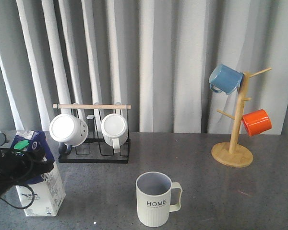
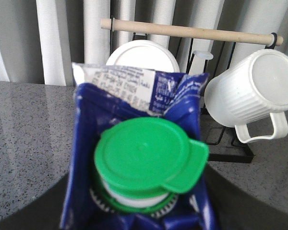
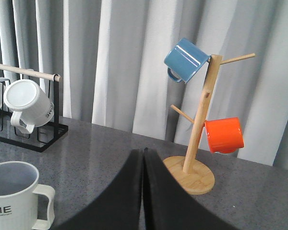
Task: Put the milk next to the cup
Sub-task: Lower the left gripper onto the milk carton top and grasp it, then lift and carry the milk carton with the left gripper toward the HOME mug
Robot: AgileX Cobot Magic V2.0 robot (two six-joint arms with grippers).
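Observation:
The milk [image 1: 42,188] is a blue-and-white carton with a green cap [image 2: 145,158], standing at the front left of the grey table. My left gripper [image 1: 22,161] is closed around its upper part. In the left wrist view the dark fingers press on both sides of the carton [image 2: 134,103]. The cup [image 1: 156,198], a ribbed pale mug lettered "HOME", stands at the front middle with its handle to the right, well apart from the milk. Part of it shows in the right wrist view [image 3: 12,201]. My right gripper [image 3: 143,160] is shut and empty above the table, right of the cup.
A black wire rack [image 1: 93,152] with a wooden bar holds two white mugs [image 1: 68,129] [image 1: 114,128] behind the milk. A wooden mug tree [image 1: 236,120] at the back right carries a blue mug [image 1: 225,79] and an orange mug [image 1: 256,122]. Curtains hang behind the table.

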